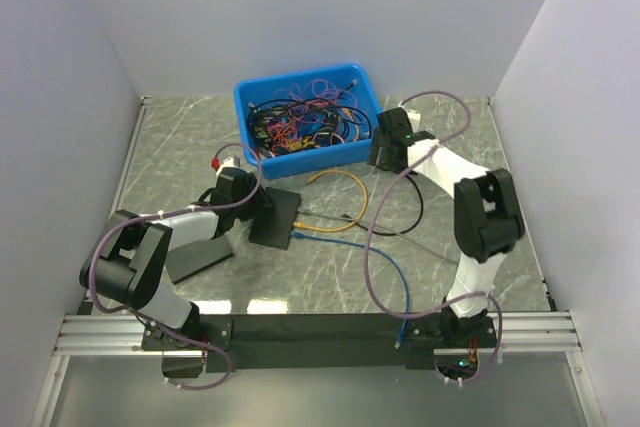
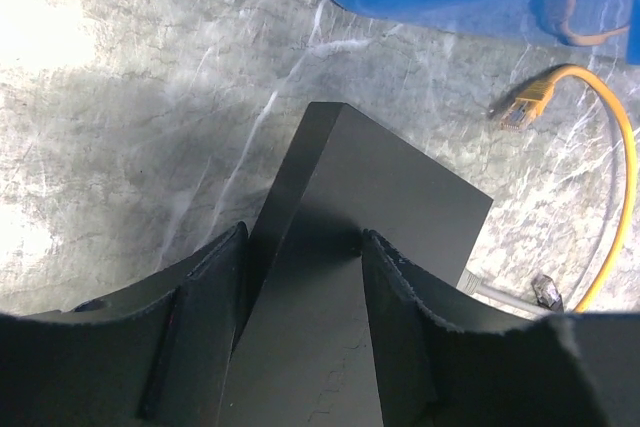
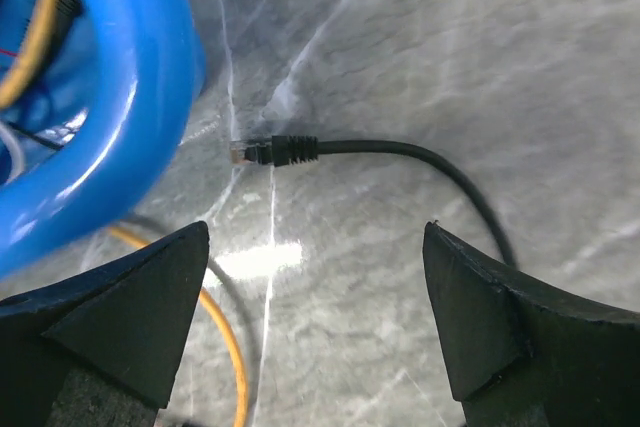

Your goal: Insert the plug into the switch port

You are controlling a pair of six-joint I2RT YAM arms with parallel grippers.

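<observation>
– Dark pads (image 3: 120, 307) fill the bottom corners of the right wrist view. How do those right jaws stand?

– Spread wide and empty, hanging over the counter (image 3: 480, 37). Ahead of the gap lies the black plug (image 3: 262, 151), flat on the stone, with its nose toward the blue bin (image 3: 110, 97) and just beside its wall.

– How will it handle?

– Light, I'd judge: a small hard clear tip with a rubbery black boot behind it. The limp black cable (image 3: 440, 172) curves off to the right and will likely drag and twist the plug once it is lifted. I would pinch the boot on its sides, just behind the tip. That leaves the nose free for the port and spares the clear part, which is probably the brittle bit.

– And the port?

– On the switch (image 1: 275, 217), a flat black box well to the left of the plug. The left jaws straddle one end of it, partly apart, and I cannot tell whether they press on it. No port shows in either wrist view.

– Anything nearby?

– A yellow plug (image 2: 527, 107) on its yellow cable (image 2: 620, 177) lies beside the switch, and a blue cable (image 1: 385, 257) runs toward the arm bases.
</observation>
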